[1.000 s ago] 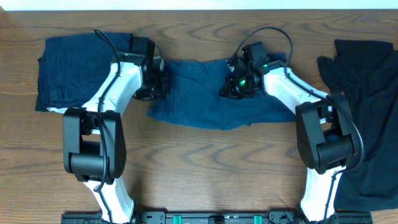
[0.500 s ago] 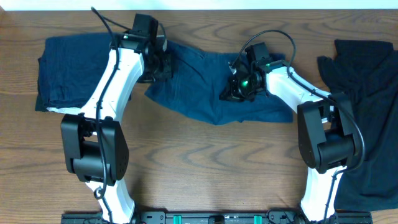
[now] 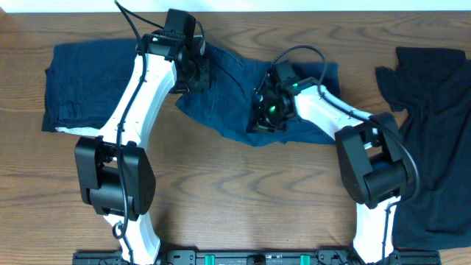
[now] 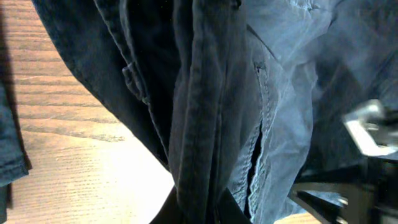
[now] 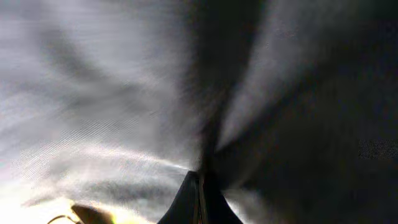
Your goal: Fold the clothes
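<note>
A navy denim-like garment (image 3: 228,99) with stitched seams lies bunched at the table's middle back. My left gripper (image 3: 197,73) is shut on its left part. In the left wrist view a lifted fold of the denim (image 4: 211,93) hangs from my left gripper (image 4: 202,211). My right gripper (image 3: 263,116) is shut on the same garment near its middle. The right wrist view is blurred, with fabric (image 5: 124,93) pinched at my right gripper (image 5: 200,186). The other clothes are a folded navy garment (image 3: 88,85) at the left and a spread black one (image 3: 434,132) at the right.
The wooden table (image 3: 243,191) shows in front of the garments. Both arm bases stand at the front edge, left (image 3: 110,177) and right (image 3: 372,177). A white strip (image 3: 243,6) runs along the back edge.
The left gripper has carried the denim's left edge back and to the right. The right gripper has pulled its hold leftward and forward. The garment is now narrower and more bunched.
</note>
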